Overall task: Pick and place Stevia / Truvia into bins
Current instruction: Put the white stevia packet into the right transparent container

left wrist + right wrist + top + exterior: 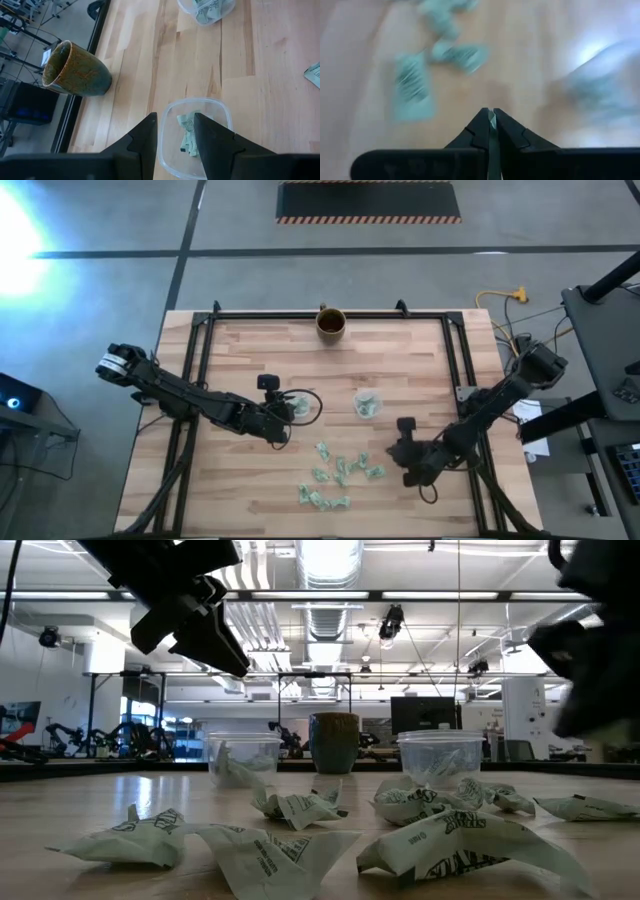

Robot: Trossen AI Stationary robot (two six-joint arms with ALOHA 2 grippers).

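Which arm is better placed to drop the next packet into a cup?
Right: the right gripper is shut on a packet. The left gripper is open and empty above the left cup.

Two clear plastic cups stand upright on the desk point(240, 490), well apart from each other. The left cup point(303, 406) holds a crumpled green-and-white sweetener packet point(188, 135) at its bottom. The right cup point(368, 404) holds several packets point(207, 10) (bunched together, so their number is unclear). Nearer the front edge, a loose cluster of packets point(340, 473) lies scattered flat on the wood, each creased and wrinkled, some touching, others apart. One thin pale-green packet point(491, 120) is pinched edge-on in the right tool point(491, 117), above the desk.
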